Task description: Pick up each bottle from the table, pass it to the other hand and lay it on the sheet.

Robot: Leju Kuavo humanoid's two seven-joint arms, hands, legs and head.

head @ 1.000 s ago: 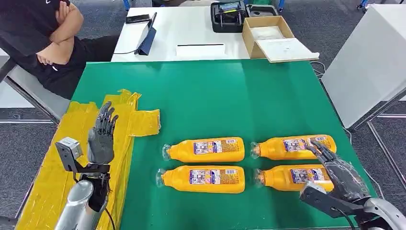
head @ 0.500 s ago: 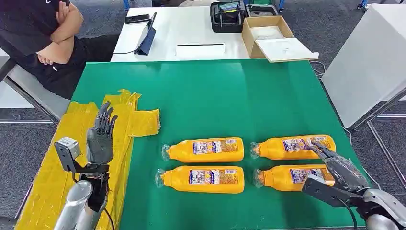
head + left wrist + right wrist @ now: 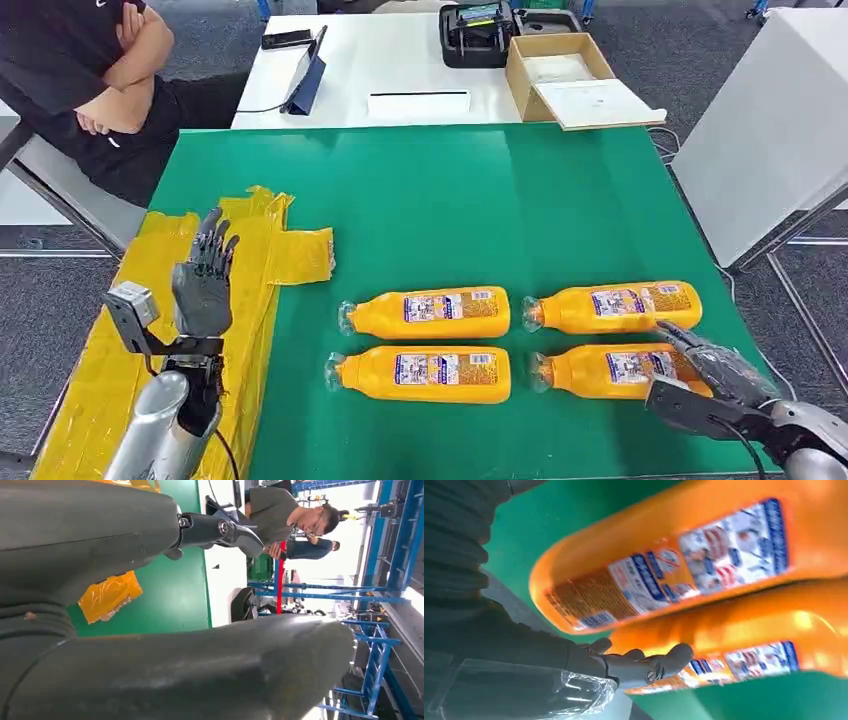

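A: What sits on the green counter [image 3: 430,210]?

B: Four orange bottles, all lying on their sides in two rows with caps toward the robot's left. The far left bottle [image 3: 428,312] and near left bottle [image 3: 420,374] lie just beside each other; the far right bottle [image 3: 612,307] and near right bottle [image 3: 600,371] likewise. None rests on the yellow sheet [image 3: 150,310], which drapes over the counter's left edge.

A: Any containers?

B: An open cardboard box [image 3: 560,70] on the white table beyond; something pale lies inside, too flat to tell what. A black case [image 3: 478,35] stands beside it.

A: And the hands?

B: The left robot hand [image 3: 205,285] is raised above the sheet, fingers spread, grasping nothing. The right robot hand [image 3: 722,368] lies over the base end of the near right bottle, fingers [image 3: 644,666] stretched along it. They do not grip it; the wrist picture shows the hand open.

A: Anyone nearby?

B: A person [image 3: 90,80] in black, arms folded, cut off by the frame's edge
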